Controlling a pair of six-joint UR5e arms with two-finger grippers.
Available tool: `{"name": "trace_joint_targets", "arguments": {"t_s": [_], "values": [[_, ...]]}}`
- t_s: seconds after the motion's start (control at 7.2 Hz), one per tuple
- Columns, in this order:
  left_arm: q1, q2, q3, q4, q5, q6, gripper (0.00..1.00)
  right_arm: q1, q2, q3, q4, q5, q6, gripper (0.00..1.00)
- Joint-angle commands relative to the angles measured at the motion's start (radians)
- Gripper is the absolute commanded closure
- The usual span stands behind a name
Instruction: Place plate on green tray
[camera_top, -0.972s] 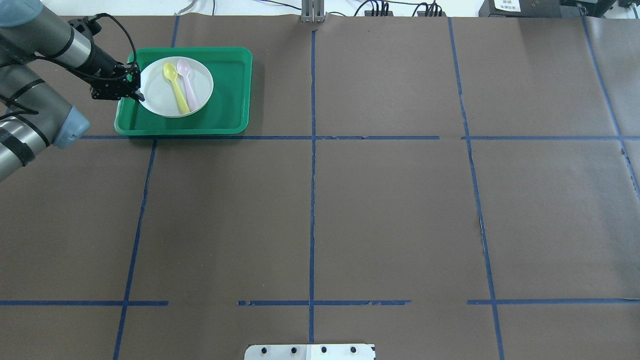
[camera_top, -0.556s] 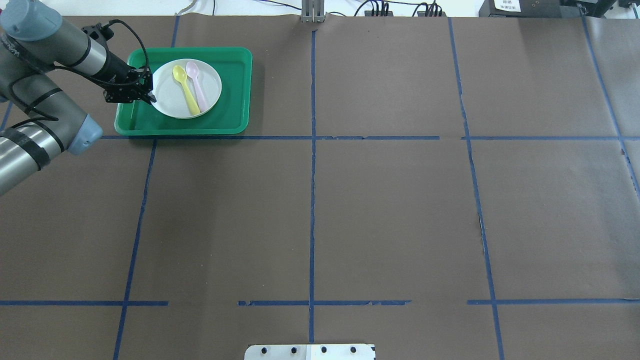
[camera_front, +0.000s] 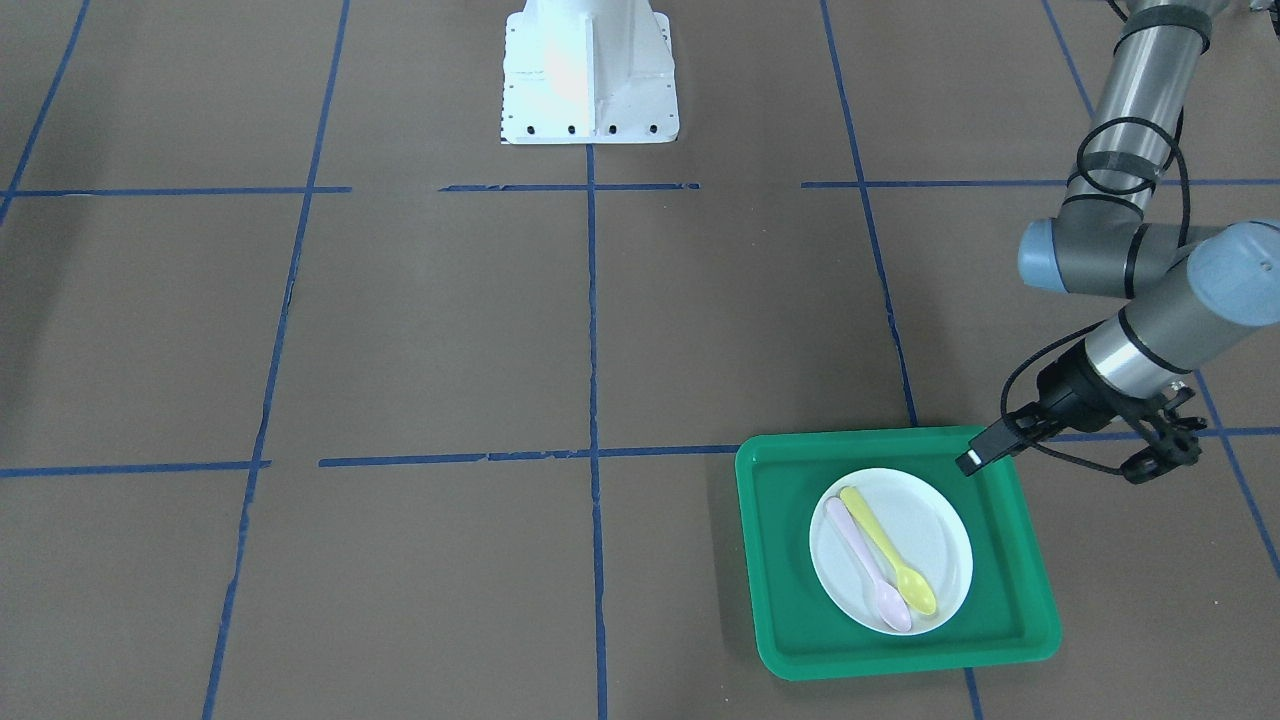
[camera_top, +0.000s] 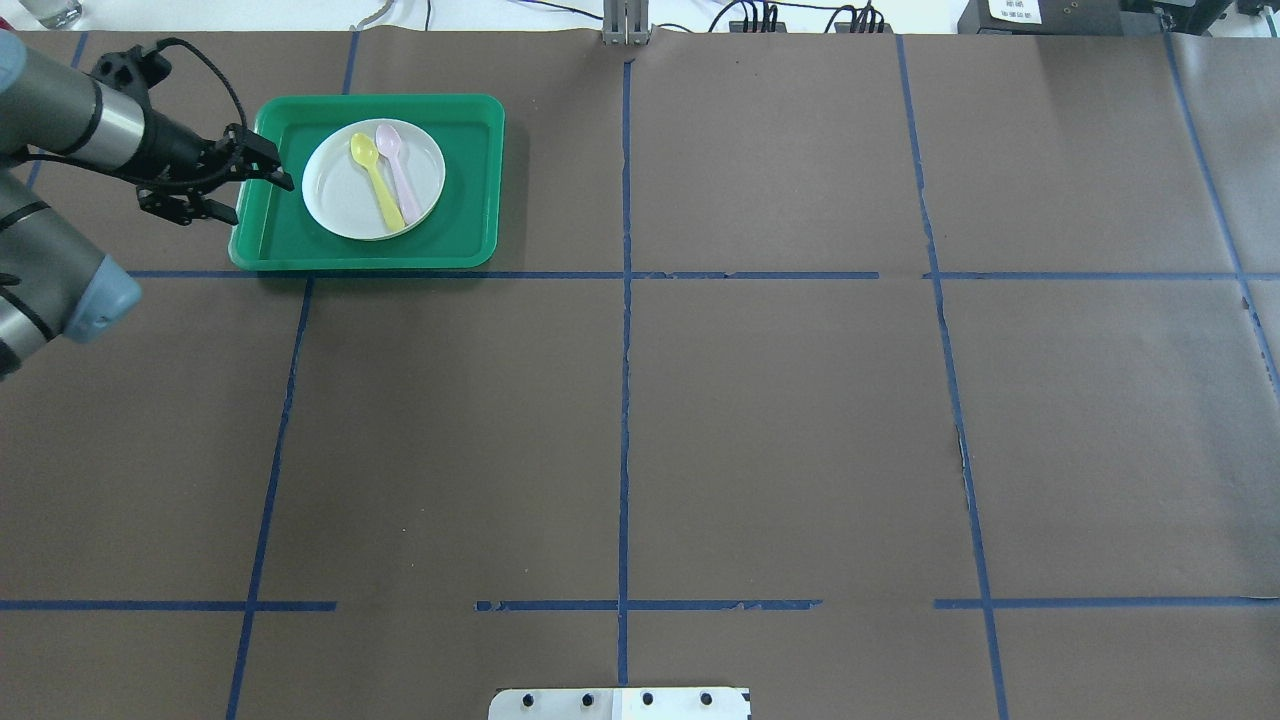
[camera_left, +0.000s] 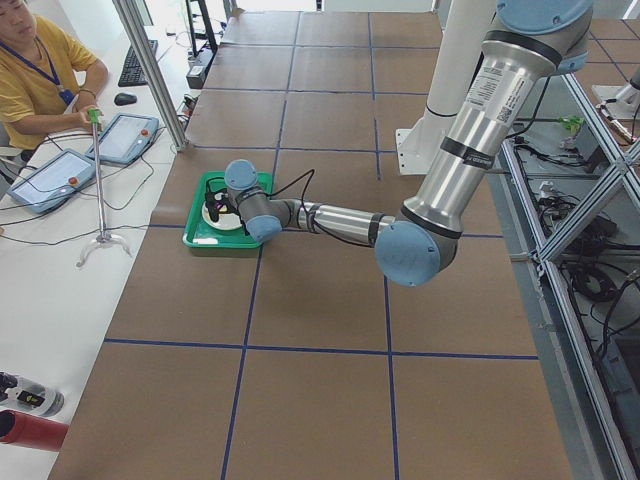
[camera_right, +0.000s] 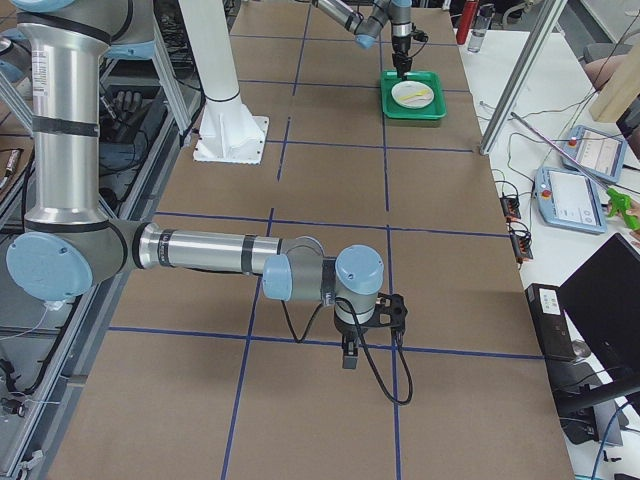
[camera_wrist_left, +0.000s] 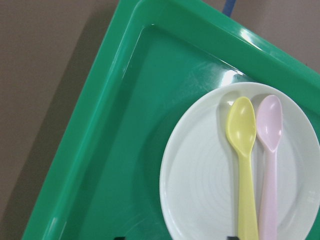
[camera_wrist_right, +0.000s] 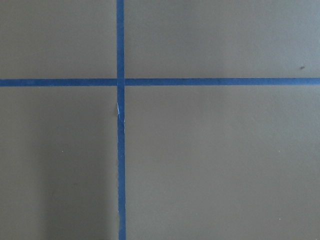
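Note:
The white plate (camera_top: 340, 200) lies flat on the green tray (camera_top: 465, 180), near the tray's middle. It shows too in the front view (camera_front: 935, 530) and the left wrist view (camera_wrist_left: 200, 200). A yellow spoon (camera_top: 375, 180) and a pink spoon (camera_top: 398, 172) lie on the plate. My left gripper (camera_top: 262, 200) is open and empty over the tray's left edge, clear of the plate; it also shows in the front view (camera_front: 1050, 465). My right gripper (camera_right: 345, 355) hangs over bare table far from the tray; I cannot tell whether it is open or shut.
The tray (camera_front: 780, 560) sits at the table's far left corner, beside blue tape lines (camera_top: 625, 275). The robot's white base (camera_front: 588, 75) stands at the near middle. An operator (camera_left: 35, 80) sits at a side desk with tablets.
My left gripper has let go of the plate's left rim, opened and drawn back to the left. The plate has shifted slightly right and now rests on the tray.

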Motion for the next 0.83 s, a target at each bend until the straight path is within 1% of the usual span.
{"name": "trace_joint_targets", "arguments": {"t_s": [0.0, 0.14, 0.28, 0.42, 0.56, 0.69], "values": [[-0.056, 0.192, -0.118, 0.004, -0.005, 0.34, 0.09, 0.0, 0.0, 0.0, 0.0, 0.0, 0.0, 0.0], [-0.124, 0.281, -0.144, 0.005, -0.006, 0.548, 0.09, 0.0, 0.0, 0.0, 0.0, 0.0, 0.0, 0.0], [-0.211, 0.332, -0.146, 0.045, -0.046, 0.757, 0.1, 0.0, 0.001, 0.0, 0.0, 0.0, 0.0, 0.0], [-0.315, 0.35, -0.187, 0.17, -0.061, 0.928, 0.1, 0.0, 0.0, 0.0, 0.0, 0.0, 0.0, 0.0], [-0.396, 0.353, -0.261, 0.389, -0.061, 1.108, 0.09, 0.0, 0.0, 0.0, 0.0, 0.0, 0.0, 0.0], [-0.493, 0.342, -0.348, 0.701, -0.06, 1.291, 0.09, 0.0, 0.0, 0.0, 0.0, 0.0, 0.0, 0.0]]}}
